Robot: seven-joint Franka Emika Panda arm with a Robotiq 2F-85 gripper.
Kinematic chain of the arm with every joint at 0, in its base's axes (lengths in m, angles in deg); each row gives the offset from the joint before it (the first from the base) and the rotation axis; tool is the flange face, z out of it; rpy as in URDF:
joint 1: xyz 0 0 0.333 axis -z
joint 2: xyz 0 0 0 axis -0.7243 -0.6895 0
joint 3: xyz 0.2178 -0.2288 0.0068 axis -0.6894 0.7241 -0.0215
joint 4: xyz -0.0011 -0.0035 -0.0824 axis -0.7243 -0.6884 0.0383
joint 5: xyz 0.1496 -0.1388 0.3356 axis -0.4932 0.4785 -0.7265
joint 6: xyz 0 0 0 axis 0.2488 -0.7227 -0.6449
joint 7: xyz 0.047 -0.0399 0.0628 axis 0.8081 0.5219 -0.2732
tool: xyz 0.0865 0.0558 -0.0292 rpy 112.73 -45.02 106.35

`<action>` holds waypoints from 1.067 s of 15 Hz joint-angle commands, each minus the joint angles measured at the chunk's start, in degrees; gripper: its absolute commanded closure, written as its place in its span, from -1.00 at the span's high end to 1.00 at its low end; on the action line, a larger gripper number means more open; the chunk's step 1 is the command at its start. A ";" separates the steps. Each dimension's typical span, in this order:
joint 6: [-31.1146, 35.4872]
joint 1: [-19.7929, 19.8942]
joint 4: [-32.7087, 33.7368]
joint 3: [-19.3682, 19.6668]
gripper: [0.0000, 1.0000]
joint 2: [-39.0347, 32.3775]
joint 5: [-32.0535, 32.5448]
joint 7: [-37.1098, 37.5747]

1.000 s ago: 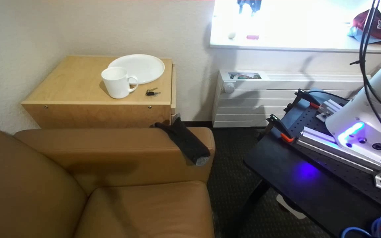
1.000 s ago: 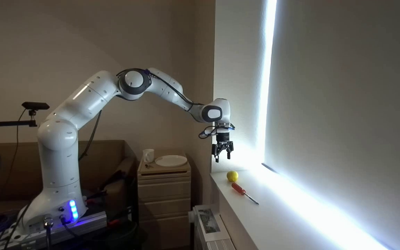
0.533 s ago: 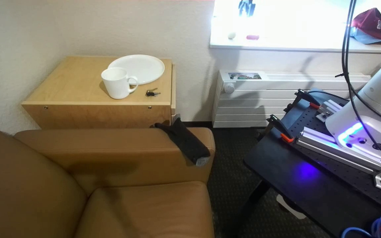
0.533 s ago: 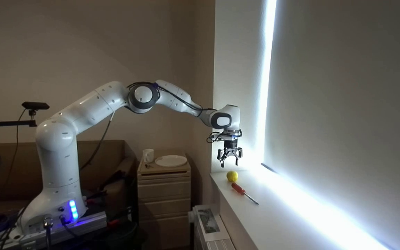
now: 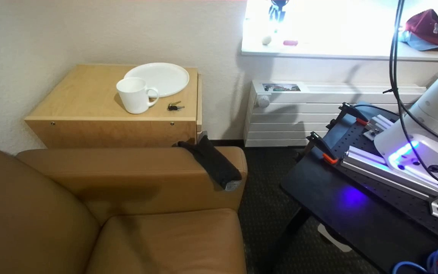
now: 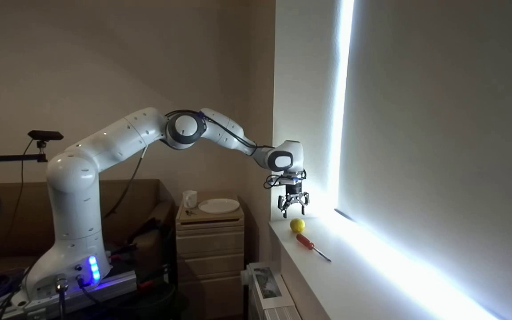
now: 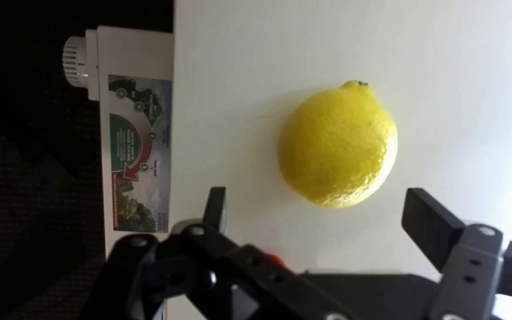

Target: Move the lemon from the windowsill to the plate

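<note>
The yellow lemon [image 6: 297, 225] sits on the white windowsill [image 6: 345, 284], near its far end. It looks pale and washed out in an exterior view [image 5: 266, 40]. My gripper [image 6: 294, 214] points down and is open and empty, a little above the lemon. In the wrist view the lemon [image 7: 338, 146] lies just ahead of the spread fingers [image 7: 317, 209], not touching them. The white plate [image 5: 169, 78] rests on the tan wooden cabinet, and it also shows in an exterior view [image 6: 218, 205]. In an exterior view the gripper [image 5: 276, 27] is partly lost in glare.
A red-handled screwdriver [image 6: 306, 242] lies on the sill close to the lemon. A white mug [image 5: 134, 95] stands in front of the plate, with keys [image 5: 175, 106] beside it. A cap [image 5: 426, 28] is farther along the sill. A radiator [image 5: 295, 114] stands below it.
My gripper has come down and to the right in an exterior view, closer above the lemon, lastly with a slight shift back left. It stays open. The lemon has not moved.
</note>
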 commanded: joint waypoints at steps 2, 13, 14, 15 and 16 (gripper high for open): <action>8.29 -0.49 2.28 0.82 1.00 -4.64 -0.55 5.37; 3.93 3.06 10.20 -1.92 -0.20 -11.14 0.99 8.65; 4.39 3.23 10.80 -1.85 -0.21 -11.46 1.10 8.67; 4.54 2.68 10.56 -0.90 -0.25 -11.45 0.06 8.62; 4.09 3.49 11.70 -1.81 -0.27 -11.91 1.10 9.06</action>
